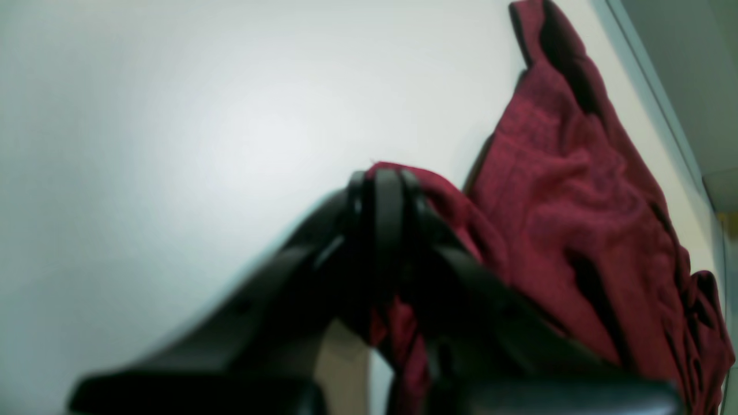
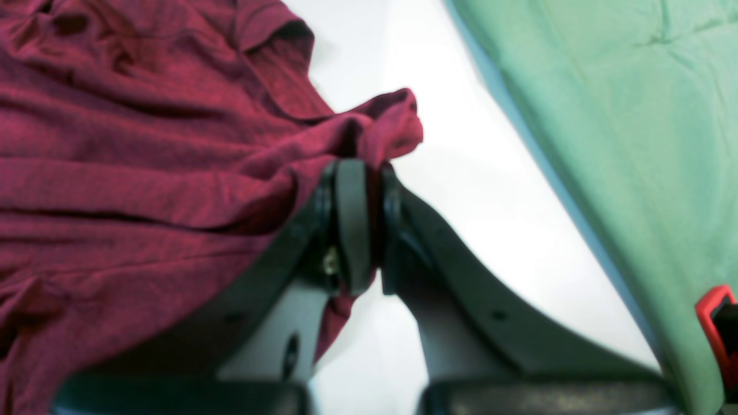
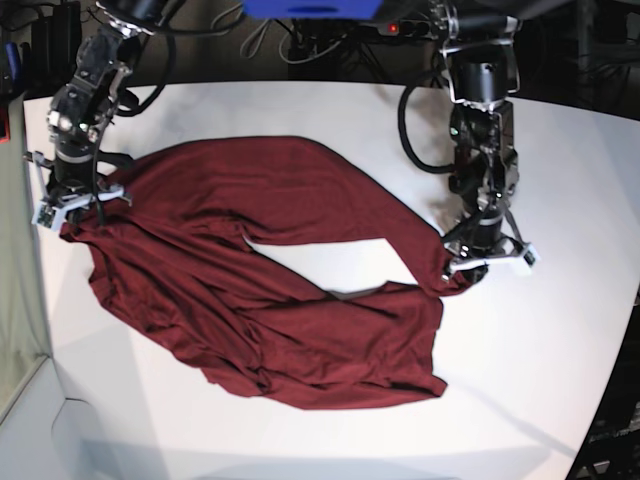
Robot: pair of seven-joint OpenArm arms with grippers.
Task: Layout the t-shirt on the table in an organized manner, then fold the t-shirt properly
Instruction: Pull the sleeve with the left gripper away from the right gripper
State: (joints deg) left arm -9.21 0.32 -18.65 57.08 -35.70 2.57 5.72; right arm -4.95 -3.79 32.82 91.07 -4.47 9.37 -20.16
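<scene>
2 black arms (image 3: pixel 482 120), dark cables, blk claws.

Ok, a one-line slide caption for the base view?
Both grippers, left and right, pinch opposite ends of the crumpled maroon t-shirt on the white table.

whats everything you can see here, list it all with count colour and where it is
t-shirt: one, dark red, rumpled across the middle of the table, partly spread
table: one, white, filling most of the base view
green sheet: one, pale green, beyond the table edge by the right arm
cables: several, black, at the far side of the table around the arms
left gripper: one, black, shut on a pinch of the t-shirt, on the base view's right
right gripper: one, black, shut on the t-shirt's edge near the table's edge, on the base view's left
</scene>
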